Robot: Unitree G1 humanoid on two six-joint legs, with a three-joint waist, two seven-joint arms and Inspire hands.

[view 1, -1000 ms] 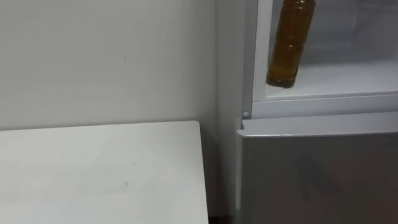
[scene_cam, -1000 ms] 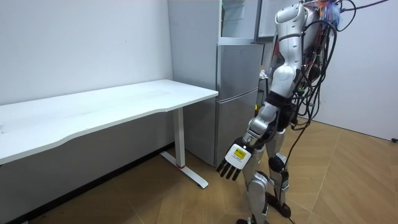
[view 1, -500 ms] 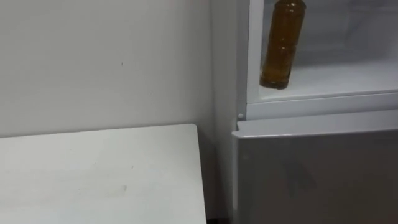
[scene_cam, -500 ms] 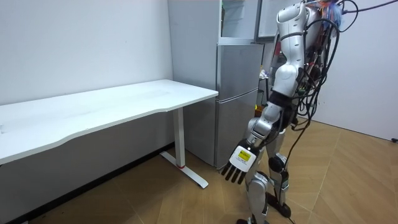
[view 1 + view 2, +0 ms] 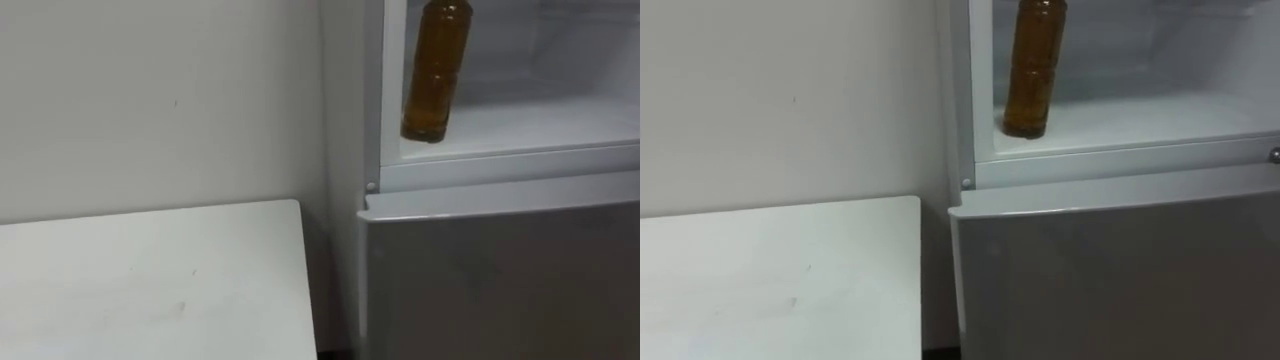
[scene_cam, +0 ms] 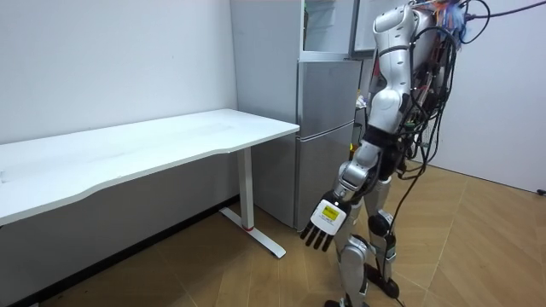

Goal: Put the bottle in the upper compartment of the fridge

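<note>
Entry: the bottle (image 5: 432,75), a slender translucent amber cylinder ringed with shallow grooves, is seen upright inside the open upper compartment (image 5: 560,60) of the fridge (image 6: 324,128). It is at the front left corner of the smooth white shelf (image 5: 540,125). Its cap is cut off by the view's upper edge. Below the compartment, the lower door (image 5: 500,280) is noted as flat grey metal. A matte white surface (image 5: 150,280) with a squared corner is set just left of the fridge, against a plain wall (image 5: 150,100). The robot is stood before the fridge. The left robot hand (image 6: 322,226) is hung low, away from the fridge, with its fingers straight and released and nothing held.
</note>
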